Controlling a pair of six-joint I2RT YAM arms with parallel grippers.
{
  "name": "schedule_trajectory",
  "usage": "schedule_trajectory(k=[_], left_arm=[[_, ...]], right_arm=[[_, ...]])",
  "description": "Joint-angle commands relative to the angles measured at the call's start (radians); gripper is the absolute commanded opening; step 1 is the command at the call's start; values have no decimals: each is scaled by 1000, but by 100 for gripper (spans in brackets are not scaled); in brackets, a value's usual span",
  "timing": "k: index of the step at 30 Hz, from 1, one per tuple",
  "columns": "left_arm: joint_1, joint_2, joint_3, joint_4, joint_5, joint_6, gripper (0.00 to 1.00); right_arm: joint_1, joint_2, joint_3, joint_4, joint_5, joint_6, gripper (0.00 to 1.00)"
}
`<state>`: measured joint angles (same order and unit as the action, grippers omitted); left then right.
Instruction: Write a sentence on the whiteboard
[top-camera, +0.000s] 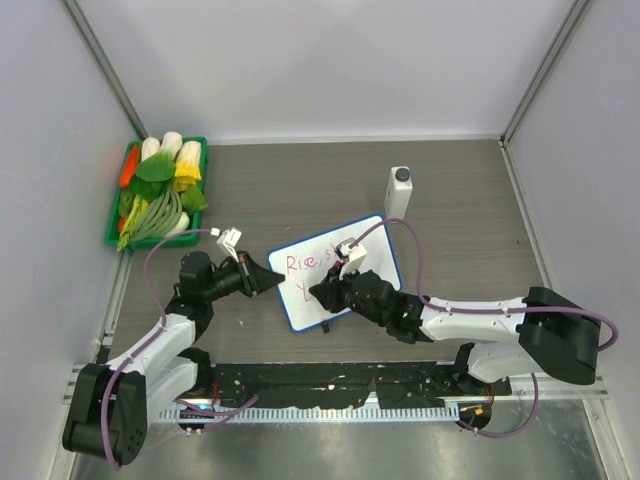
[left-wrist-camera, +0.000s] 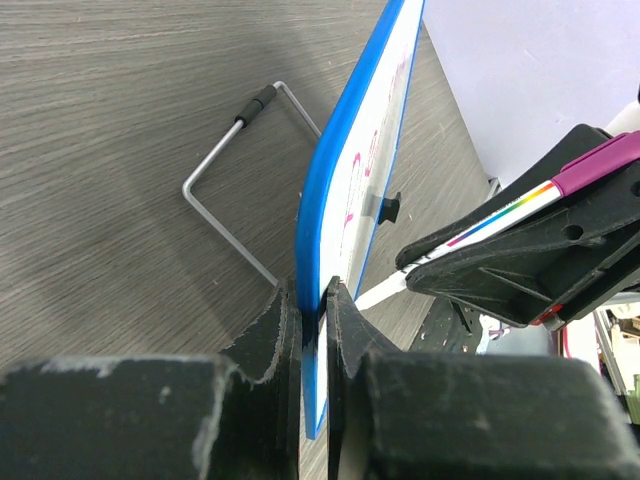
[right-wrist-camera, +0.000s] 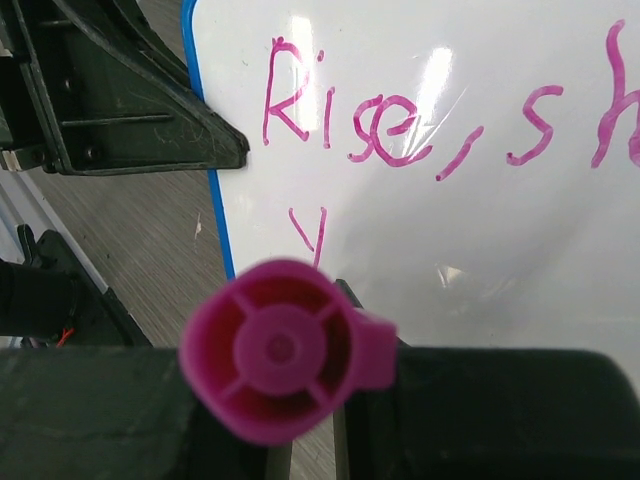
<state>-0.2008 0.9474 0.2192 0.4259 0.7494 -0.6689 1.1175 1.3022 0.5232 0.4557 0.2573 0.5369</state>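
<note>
Two arms meet at the whiteboard (top-camera: 378, 256), which sits near the middle of the grey wood-grain table (top-camera: 470, 200), turned at a slant. The left gripper (top-camera: 277, 281) is closed on the board's blue rim at its left edge; in the left wrist view its two dark fingers (left-wrist-camera: 283, 330) pinch the rim between them. In that same view the board's bent wire stand (left-wrist-camera: 235, 165) reaches out from behind it. The right gripper (top-camera: 324, 294) hangs over the board's near part, clamped around a marker (right-wrist-camera: 280, 350) with a pink end and a white, rainbow-striped barrel. The sentence (right-wrist-camera: 400, 120) is unfinished: pink letters read "Rise, sh" on the first line (the rest runs past the edge of the right wrist view), with a lone "Y" under it. A white bottle (top-camera: 399, 190) with a grey cap stands just beyond the board's far right corner. A green tray (top-camera: 113, 222) of vegetables sits well apart at the far left.
</note>
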Motion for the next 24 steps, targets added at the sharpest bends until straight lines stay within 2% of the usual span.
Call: schedule_trajectory(k=[1, 6, 12, 24], left_arm=[[8, 2, -4, 17, -50, 71, 0], [8, -1, -4, 17, -50, 71, 0], [8, -1, -6, 16, -50, 71, 0], [8, -10, -7, 14, -53, 71, 0]], right_arm=[[1, -52, 9, -25, -9, -11, 1], [-2, -115, 14, 0, -18, -5, 1], [-1, -136, 43, -22, 86, -40, 1], [-30, -51, 109, -22, 123, -51, 1]])
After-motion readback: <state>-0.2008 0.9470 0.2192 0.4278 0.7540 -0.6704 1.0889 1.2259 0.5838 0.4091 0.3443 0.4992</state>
